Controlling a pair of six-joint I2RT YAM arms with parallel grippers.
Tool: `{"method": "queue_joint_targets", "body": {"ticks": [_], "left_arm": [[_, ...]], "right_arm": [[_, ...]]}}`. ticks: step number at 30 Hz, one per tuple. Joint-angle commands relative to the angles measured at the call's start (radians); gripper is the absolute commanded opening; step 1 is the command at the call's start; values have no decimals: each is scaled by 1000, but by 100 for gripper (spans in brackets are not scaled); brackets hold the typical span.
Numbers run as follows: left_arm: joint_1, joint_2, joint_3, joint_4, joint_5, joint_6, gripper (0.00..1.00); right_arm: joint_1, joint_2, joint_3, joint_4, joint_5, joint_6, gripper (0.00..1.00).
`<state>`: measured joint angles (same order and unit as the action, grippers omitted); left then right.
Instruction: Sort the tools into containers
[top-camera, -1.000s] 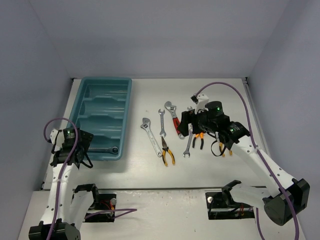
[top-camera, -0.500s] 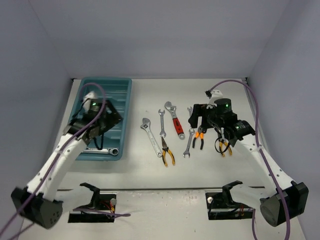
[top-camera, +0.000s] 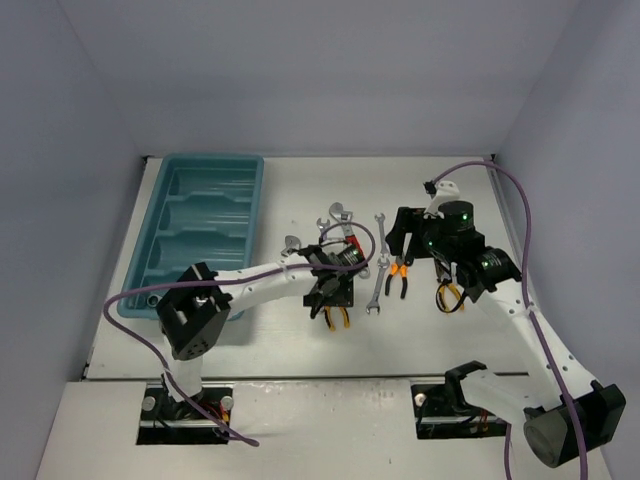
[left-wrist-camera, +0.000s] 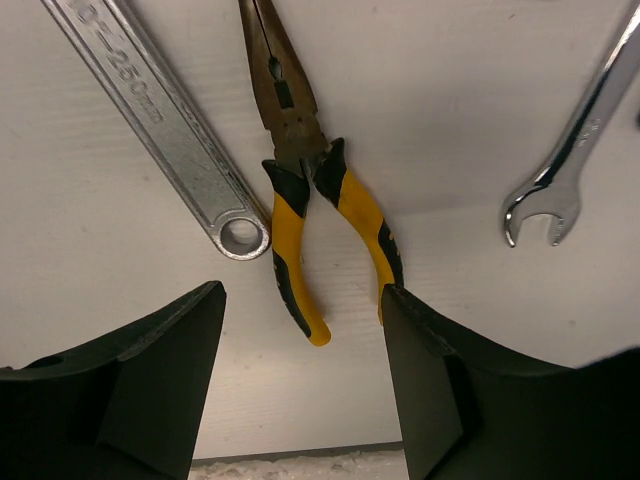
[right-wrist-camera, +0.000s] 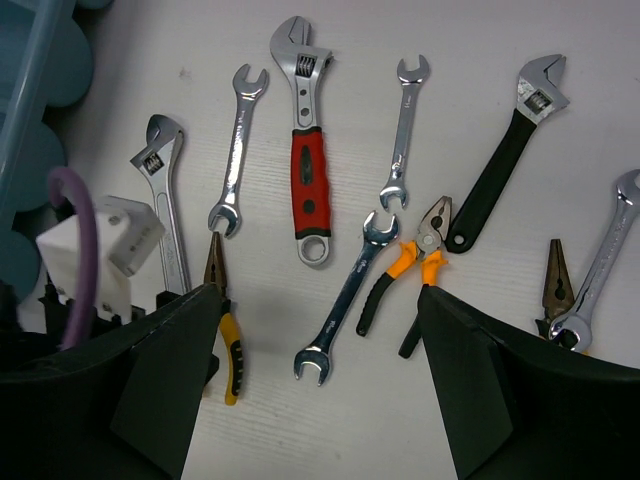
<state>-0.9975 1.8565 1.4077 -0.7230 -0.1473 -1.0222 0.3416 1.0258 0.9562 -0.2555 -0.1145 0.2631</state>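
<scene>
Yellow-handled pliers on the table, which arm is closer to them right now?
Left. The left arm's fingers hover directly over the yellow-handled pliers, flanking the handles; the right arm's fingers hang farther right, by the orange-handled pliers.

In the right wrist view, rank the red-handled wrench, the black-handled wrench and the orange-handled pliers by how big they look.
1. red-handled wrench: longest and thickest.
2. black-handled wrench: somewhat shorter and slimmer.
3. orange-handled pliers: clearly smallest.
All lie flat on the table, so nearness hardly skews this.
</scene>
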Motion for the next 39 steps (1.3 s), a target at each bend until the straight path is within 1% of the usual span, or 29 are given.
{"method": "queue_joint_targets", "body": {"ticks": [1, 10, 18, 20, 21, 23, 25, 27, 28, 35, 39], "left_arm": [[-1, -6, 14, -20, 34, -93, 58], [-4, 55, 14, -21, 58, -104, 48], [-3, 68, -12, -22, 79, -125, 37], [-3, 72, -9, -21, 81, -119, 33], [-3, 70, -3, -21, 80, -112, 27], [-4, 58, 7, -23, 72, -105, 20], [-4, 43, 16, -24, 62, -97, 9], [-6, 25, 24, -26, 52, -88, 2], [-6, 13, 27, -26, 44, -85, 1], [-3, -109, 76, -24, -74, -38, 0], [29, -177, 122, -20, -165, 0, 0]], "right_arm": [[-7, -21, -9, 25, 36, 16, 77], [-9, -26, -39, 22, 42, 19, 77], [-10, -23, -53, 22, 50, 23, 77], [-10, -23, -56, 22, 52, 24, 77], [-10, -23, -57, 22, 52, 27, 77], [-12, -23, -53, 22, 53, 25, 77], [-10, -24, -51, 22, 58, 27, 77], [-11, -24, -48, 22, 58, 27, 77], [-12, -25, -47, 23, 58, 27, 77], [-10, -29, -23, 19, 62, 27, 77], [-12, -36, -9, 15, 67, 27, 77]]}}
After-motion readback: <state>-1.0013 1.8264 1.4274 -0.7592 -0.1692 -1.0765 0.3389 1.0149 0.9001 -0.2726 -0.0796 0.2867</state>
